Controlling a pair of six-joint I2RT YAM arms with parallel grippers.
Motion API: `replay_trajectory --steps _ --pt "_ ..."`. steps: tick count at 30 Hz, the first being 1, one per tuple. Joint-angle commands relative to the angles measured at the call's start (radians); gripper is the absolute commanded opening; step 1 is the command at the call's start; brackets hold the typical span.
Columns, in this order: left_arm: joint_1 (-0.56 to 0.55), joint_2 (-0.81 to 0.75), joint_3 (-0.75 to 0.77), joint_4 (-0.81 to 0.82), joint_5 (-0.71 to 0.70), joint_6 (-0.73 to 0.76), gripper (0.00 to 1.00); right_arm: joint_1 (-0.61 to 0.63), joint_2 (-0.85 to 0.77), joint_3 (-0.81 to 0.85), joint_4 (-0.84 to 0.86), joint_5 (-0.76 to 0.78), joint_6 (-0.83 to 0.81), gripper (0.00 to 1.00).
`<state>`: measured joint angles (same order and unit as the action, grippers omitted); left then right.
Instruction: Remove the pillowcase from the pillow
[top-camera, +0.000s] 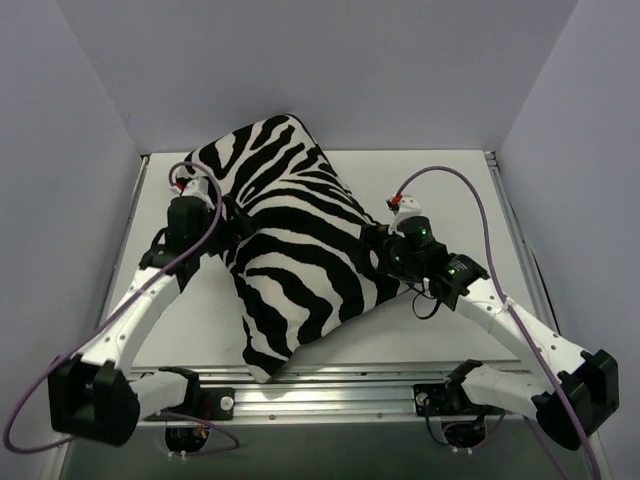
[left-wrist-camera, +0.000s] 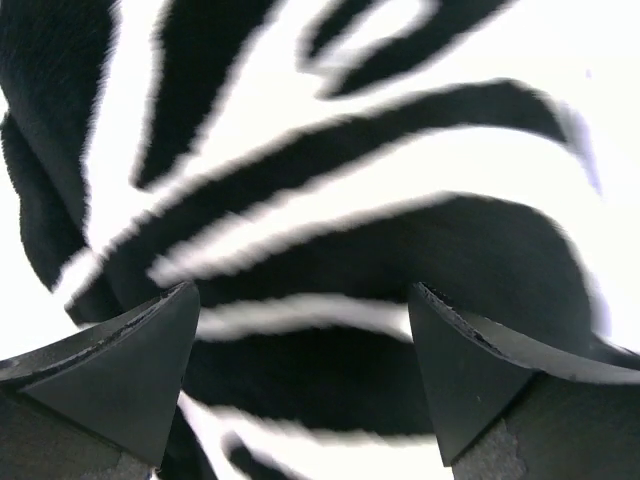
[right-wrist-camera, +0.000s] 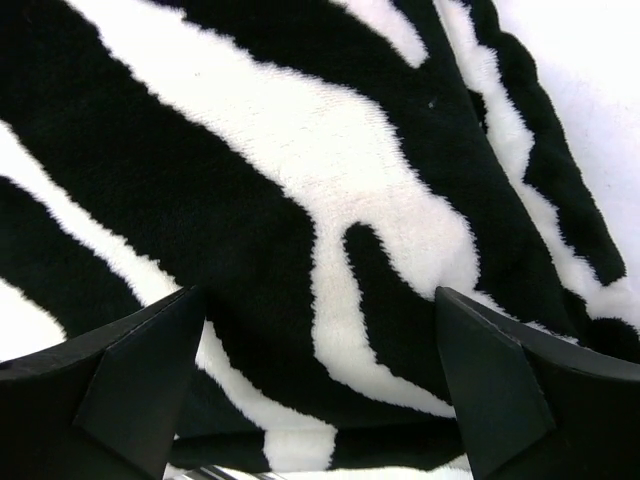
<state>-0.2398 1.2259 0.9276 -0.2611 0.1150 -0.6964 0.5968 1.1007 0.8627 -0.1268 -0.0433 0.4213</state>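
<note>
1. One pillowcase (top-camera: 290, 250): fuzzy plush with black-and-white zebra stripes, puffed out into a plump rectangle. It lies diagonally across the middle of the table (top-camera: 450, 200), with its near corner down by the front rail.
2. Two grippers, each with two dark wedge-shaped fingers.
3. The left gripper (top-camera: 232, 222) sits at the case's left edge, fingers spread wide over the stripes.
4. The right gripper (top-camera: 377, 250) is at the right edge, also wide apart, with just fabric showing in the gap.
</note>
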Motion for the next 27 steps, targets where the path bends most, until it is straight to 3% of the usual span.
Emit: replay_trajectory --steps 1,3,7,10,14,23,27 --pt "0.042 -0.224 -0.033 -0.01 0.028 -0.008 0.94 0.012 -0.041 0.085 -0.027 0.011 -0.003 0.91" --pt "0.129 -0.279 -0.067 -0.073 0.076 -0.011 0.94 0.012 -0.05 0.107 -0.016 0.011 -0.022 0.92" --pt "0.227 -0.362 -0.209 -0.049 0.198 -0.047 0.94 0.015 -0.055 0.127 0.021 -0.029 -0.055 0.96" --pt "0.234 -0.362 -0.332 0.113 0.297 -0.136 0.94 0.017 -0.053 0.122 0.041 -0.07 -0.064 0.96" --pt "0.269 -0.319 -0.463 0.442 0.327 -0.247 0.94 0.024 -0.068 0.098 0.064 -0.121 -0.073 0.97" --pt "0.27 -0.183 -0.599 0.857 0.275 -0.393 0.94 0.043 -0.075 0.088 0.081 -0.136 -0.095 0.97" --pt "0.267 -0.073 -0.598 0.902 0.262 -0.413 0.94 0.046 -0.065 0.096 0.079 -0.139 -0.099 0.96"
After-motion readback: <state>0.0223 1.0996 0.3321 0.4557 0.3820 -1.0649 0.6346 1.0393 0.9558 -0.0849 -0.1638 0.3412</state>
